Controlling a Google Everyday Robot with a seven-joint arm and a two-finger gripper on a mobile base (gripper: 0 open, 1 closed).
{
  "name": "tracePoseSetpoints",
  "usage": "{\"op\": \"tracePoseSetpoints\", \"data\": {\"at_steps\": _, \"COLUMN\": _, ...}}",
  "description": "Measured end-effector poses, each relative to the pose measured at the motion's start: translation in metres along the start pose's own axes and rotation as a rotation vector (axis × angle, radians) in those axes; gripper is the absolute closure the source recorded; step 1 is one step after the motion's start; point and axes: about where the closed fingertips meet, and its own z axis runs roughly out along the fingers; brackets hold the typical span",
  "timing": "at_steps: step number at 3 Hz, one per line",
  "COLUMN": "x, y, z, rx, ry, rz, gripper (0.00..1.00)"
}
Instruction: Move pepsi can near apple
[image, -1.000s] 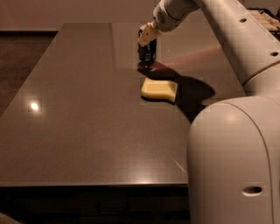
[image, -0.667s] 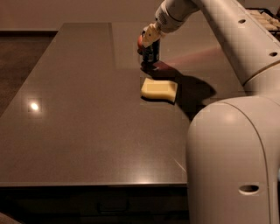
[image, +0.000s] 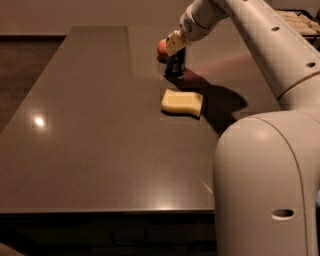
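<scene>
The pepsi can is a dark blue can standing upright on the dark table, slightly right of centre. My gripper comes down onto its top from the right and is opening at the can. The red-orange apple sits just behind and left of the can, almost touching it, partly hidden by the gripper.
A yellow sponge lies on the table just in front of the can. My white arm and base fill the right side. The table's left edge borders a dark floor.
My gripper and the pepsi can have shifted a little to the right and lower, so more of the apple shows on the left of the can. The sponge has not moved.
</scene>
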Motion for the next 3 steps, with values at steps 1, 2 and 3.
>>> {"op": "tracePoseSetpoints", "data": {"at_steps": 1, "x": 0.0009, "y": 0.0009, "z": 0.0038, "rx": -0.003, "ry": 0.003, "rz": 0.001, "gripper": 0.12}}
{"op": "tracePoseSetpoints", "data": {"at_steps": 2, "x": 0.0017, "y": 0.0021, "z": 0.0073, "rx": -0.006, "ry": 0.007, "rz": 0.001, "gripper": 0.00}}
{"op": "tracePoseSetpoints", "data": {"at_steps": 3, "x": 0.0017, "y": 0.0022, "z": 0.0075, "rx": -0.007, "ry": 0.007, "rz": 0.000, "gripper": 0.00}}
